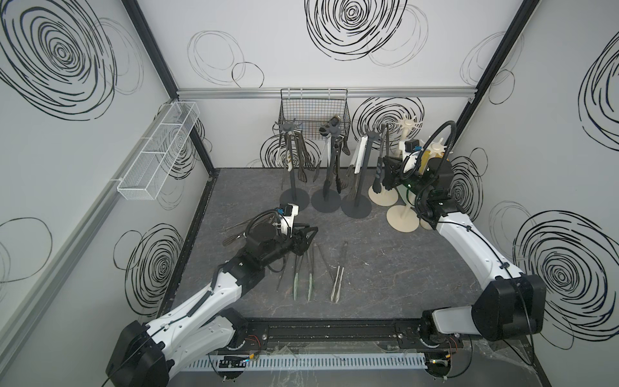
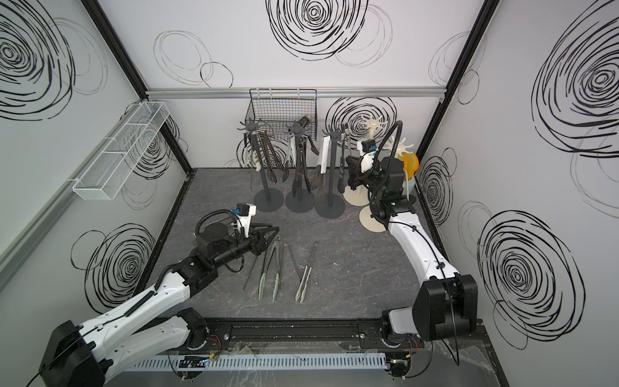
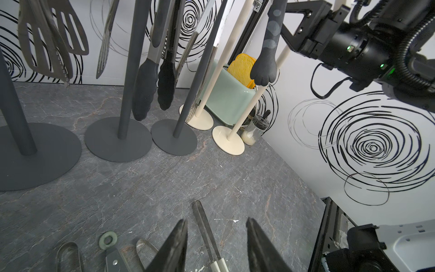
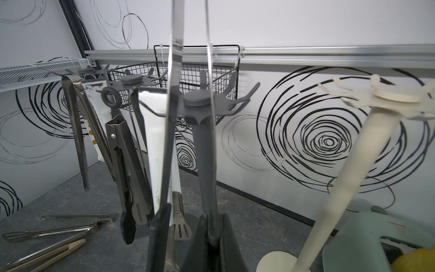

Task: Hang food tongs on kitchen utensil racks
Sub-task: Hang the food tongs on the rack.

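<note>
White panel walls [image 1: 284, 43] scrawled with black spiral scribbles [image 1: 351, 13] close the cell in at 9, 12 and 3 o'clock, joined by black frame posts [image 1: 150, 47], under soft, even light. The bench [image 1: 385, 268] is a dark grey, slate-like slab veined with pale cracks. An aluminium rail [image 1: 234, 92] runs along the 12 o'clock wall and carries a black wire basket [image 1: 313, 107]; a white mesh tray [image 1: 157, 150] hangs at 9 o'clock, a mint-green toaster [image 3: 226, 94] sits in the 2 o'clock corner, and a slotted cable duct [image 1: 318, 363] lies at 6 o'clock.
</note>
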